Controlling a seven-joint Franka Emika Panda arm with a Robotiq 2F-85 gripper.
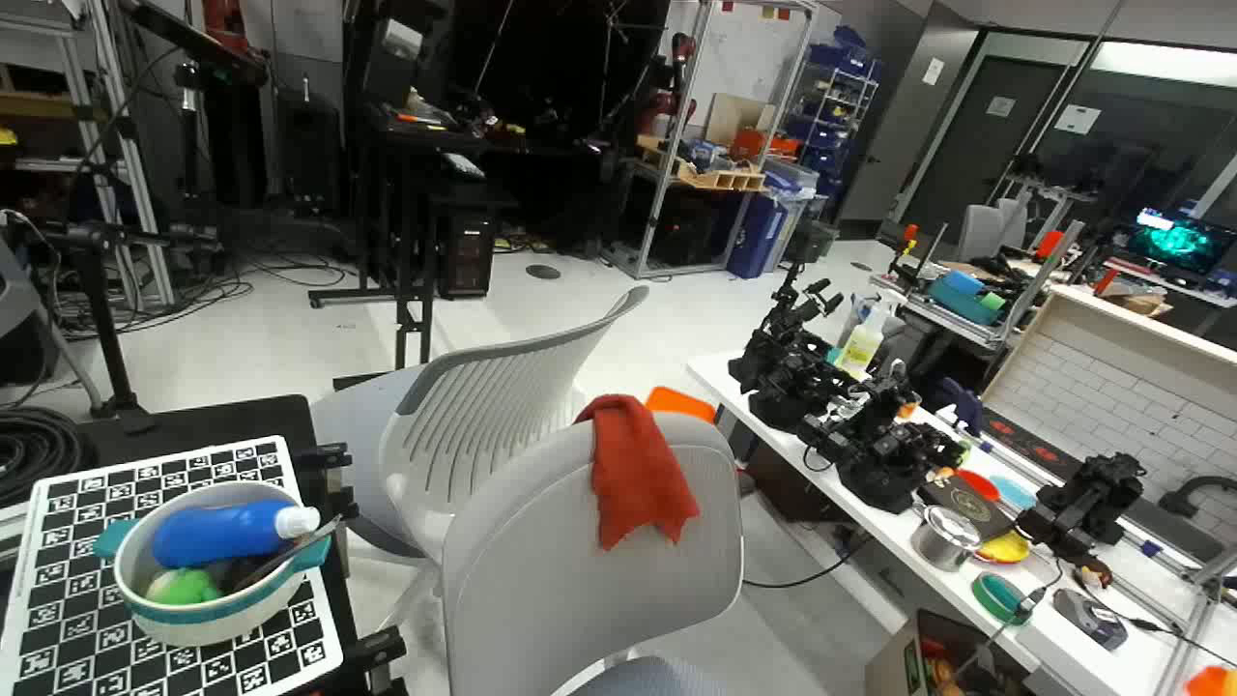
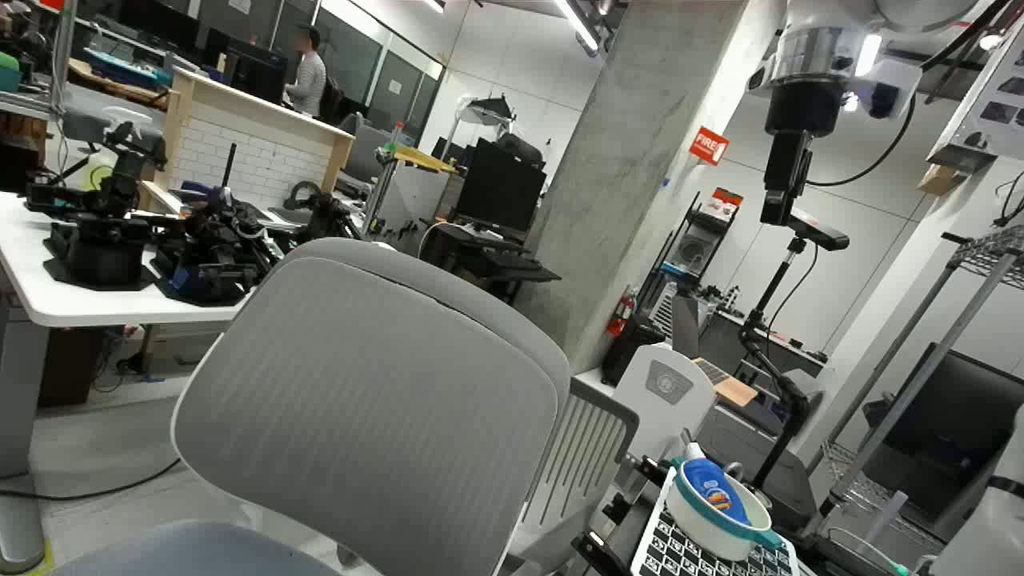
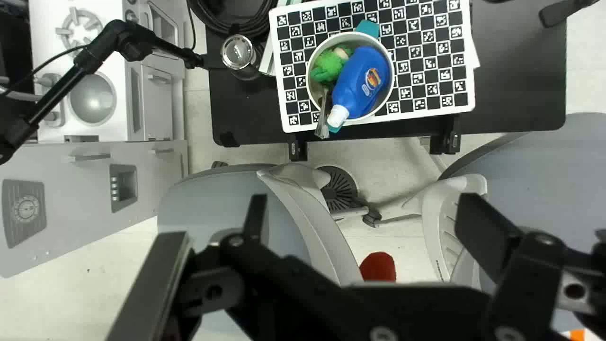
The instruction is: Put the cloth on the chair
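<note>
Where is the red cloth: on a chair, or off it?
On. In an exterior view, the red cloth hangs over the top of a grey chair's backrest.

Legible: "FIRE" in white capitals on the red sign at the edge of the concrete column, in an exterior view. Smaller print below it on the sign: too small to read. Blue bottle in the wrist view has a label with orange print and small lettering; can't make out the words. White sheet on the grey door in an exterior view: too small to read.
</note>
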